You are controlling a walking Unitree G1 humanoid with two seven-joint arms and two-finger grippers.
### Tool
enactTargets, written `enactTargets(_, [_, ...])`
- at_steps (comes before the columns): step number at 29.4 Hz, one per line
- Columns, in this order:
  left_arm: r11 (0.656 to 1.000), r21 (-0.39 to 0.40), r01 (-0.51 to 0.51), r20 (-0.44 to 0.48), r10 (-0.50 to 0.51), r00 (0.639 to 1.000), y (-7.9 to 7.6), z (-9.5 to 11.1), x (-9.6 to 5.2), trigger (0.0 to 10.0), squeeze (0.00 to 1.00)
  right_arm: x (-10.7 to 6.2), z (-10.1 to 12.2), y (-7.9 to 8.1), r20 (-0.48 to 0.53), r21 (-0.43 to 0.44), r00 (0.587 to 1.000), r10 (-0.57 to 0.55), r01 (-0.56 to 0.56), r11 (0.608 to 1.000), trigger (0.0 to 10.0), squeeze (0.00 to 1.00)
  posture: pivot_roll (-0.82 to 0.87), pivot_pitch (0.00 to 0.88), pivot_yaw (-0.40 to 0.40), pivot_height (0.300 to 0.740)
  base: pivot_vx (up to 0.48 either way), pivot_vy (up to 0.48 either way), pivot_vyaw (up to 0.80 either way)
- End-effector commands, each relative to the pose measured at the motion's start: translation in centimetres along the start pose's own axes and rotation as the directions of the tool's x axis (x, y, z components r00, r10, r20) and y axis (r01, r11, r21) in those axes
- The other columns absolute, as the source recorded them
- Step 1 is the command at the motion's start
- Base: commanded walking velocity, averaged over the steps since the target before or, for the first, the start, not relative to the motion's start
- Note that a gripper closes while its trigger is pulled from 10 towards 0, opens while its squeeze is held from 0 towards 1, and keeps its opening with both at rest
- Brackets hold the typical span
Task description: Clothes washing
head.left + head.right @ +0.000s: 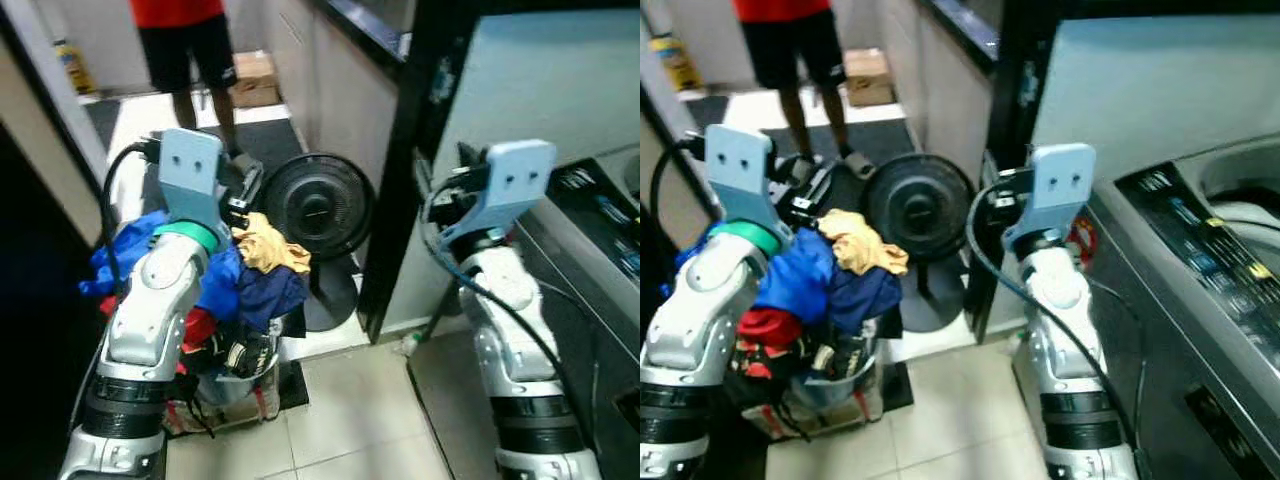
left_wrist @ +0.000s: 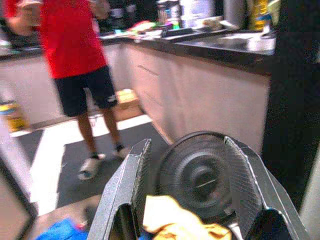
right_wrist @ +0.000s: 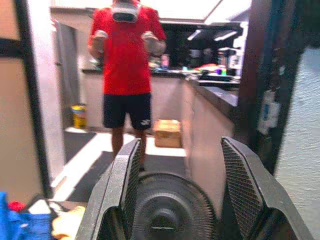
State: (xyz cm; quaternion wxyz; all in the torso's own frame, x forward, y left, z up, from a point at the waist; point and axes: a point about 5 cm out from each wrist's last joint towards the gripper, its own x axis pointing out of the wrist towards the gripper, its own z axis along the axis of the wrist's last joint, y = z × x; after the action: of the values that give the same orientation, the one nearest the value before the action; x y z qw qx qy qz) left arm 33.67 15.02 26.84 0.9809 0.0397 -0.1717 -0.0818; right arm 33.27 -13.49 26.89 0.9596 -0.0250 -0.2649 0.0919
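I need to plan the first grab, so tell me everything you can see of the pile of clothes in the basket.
The clothes pile is heaped above the basket rim on the floor, in front of the black fan. A crumpled yellow cloth lies on top; beneath it are blue and dark navy pieces, with red and dark items lower down. The fabrics look soft and loosely bunched. The left arm's open tool is raised over the yellow cloth, not touching it.

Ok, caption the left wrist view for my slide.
Open left tool above yellow cloth, facing black fan.
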Motion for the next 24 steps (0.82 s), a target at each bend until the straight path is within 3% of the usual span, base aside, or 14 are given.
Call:
enactTargets(1, [1.0,0.004,0.006,-0.018,-0.006,1.0,-0.17,-0.52,-0.11,10.0,0.0,-0.29,-0.37,-0.29,-0.012,0.003,1.0,-0.014,0.014,1.0,10.0,0.0,0.03,0.041,0.048,0.74,0.0,0.0,0.79])
enactTargets(15, [1.0,0.02,0.0,-0.006,0.0,1.0,-0.02,-0.46,-0.08,10.0,0.0,-0.32,-0.32,-0.29,-0.003,0.015,1.0,-0.021,0.021,1.0,10.0,0.0,0.03,0.041,0.049,0.74,0.0,0.0,0.79])
enactTargets(24, [1.0,0.03,0.002,-0.006,-0.002,1.0,-0.06,-0.52,0.01,10.0,0.0,-0.35,0.2,-0.33,0.034,0.046,0.998,-0.048,0.047,0.998,10.0,0.0,0.03,0.043,0.053,0.74,0.451,0.0,0.0])
